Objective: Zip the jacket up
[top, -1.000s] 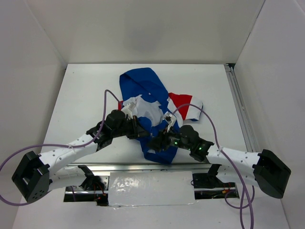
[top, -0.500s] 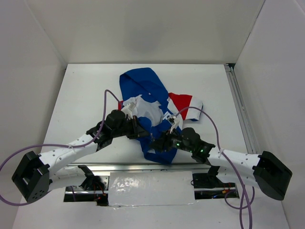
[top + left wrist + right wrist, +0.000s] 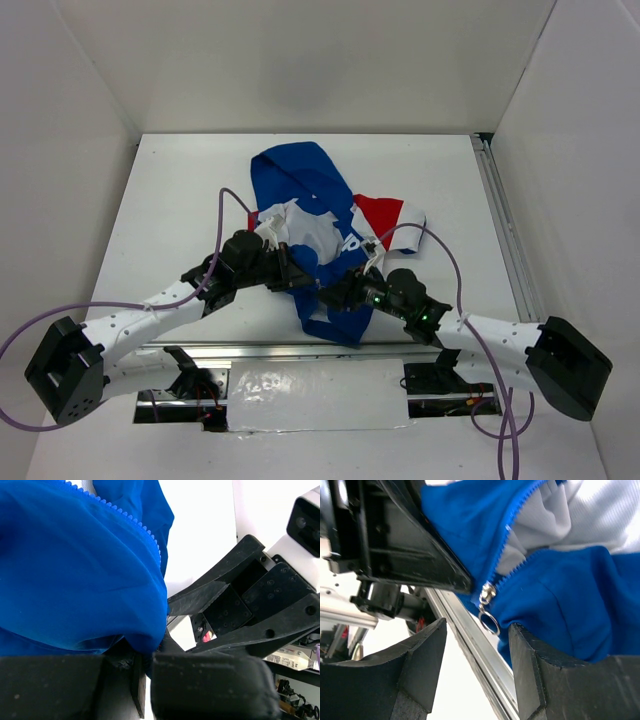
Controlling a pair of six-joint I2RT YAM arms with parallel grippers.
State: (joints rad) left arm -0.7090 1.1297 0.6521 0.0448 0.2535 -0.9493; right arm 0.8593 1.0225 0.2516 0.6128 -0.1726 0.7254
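Right hand (image 3: 479,627) spread at jacket (image 3: 560,610) zipper pull (image 3: 487,592) (left hand (image 3: 145,664) clamped on hem (image 3: 132,641))

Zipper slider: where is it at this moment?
In the right wrist view, the zipper slider sits at the bottom of the jacket's open front, where the blue tooth rows meet, its ring hanging between the fingertips of the open right pincer.

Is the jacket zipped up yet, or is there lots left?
Barely started. Done: both zipper tracks of the jacket meet in the slider near the hem. In hand: the left jaws pinch the blue fabric, and the right jaws stand open around the ring pull. Left: the whole zip above, where grey lining shows.
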